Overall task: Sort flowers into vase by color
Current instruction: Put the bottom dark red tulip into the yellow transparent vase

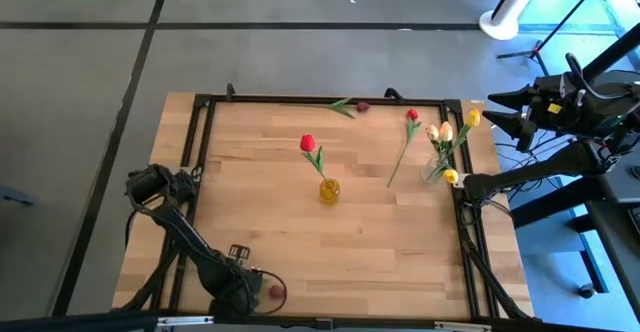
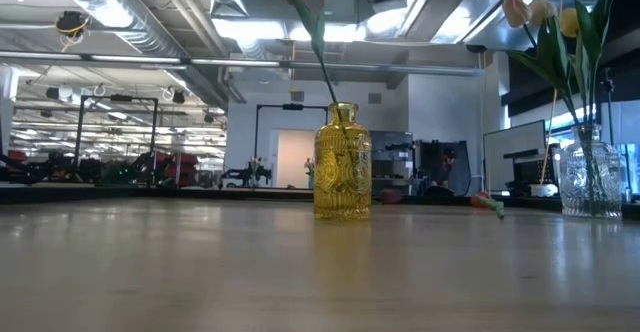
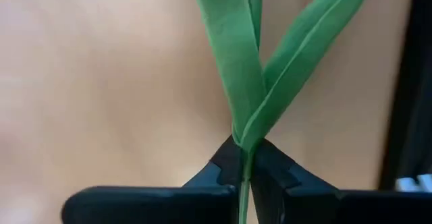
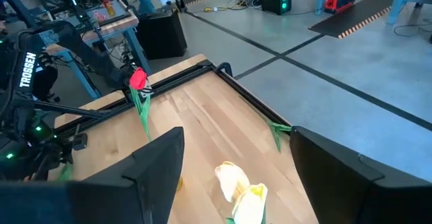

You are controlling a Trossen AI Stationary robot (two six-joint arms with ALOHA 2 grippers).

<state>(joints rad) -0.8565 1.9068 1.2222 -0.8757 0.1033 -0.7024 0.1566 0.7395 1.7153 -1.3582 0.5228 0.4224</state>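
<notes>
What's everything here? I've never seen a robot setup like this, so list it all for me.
Table: one, light wood with a dark frame, under everything.
Yellow vase: one, amber glass, mid-table.
Red tulip: one, standing in the yellow vase.
Clear vase: one, glass, near the table's right edge.
Pale tulips: at least three, cream and yellow, in the clear vase.
Loose red tulip: one, lying left of the clear vase.
Maroon tulip: one, lying at the far edge.
Held tulip: one, green stem, dark red head, at the near edge.
Left gripper: dark, jaws shut on the held tulip's stem.
Right gripper: dark, jaws open, beside the table's right edge.
</notes>
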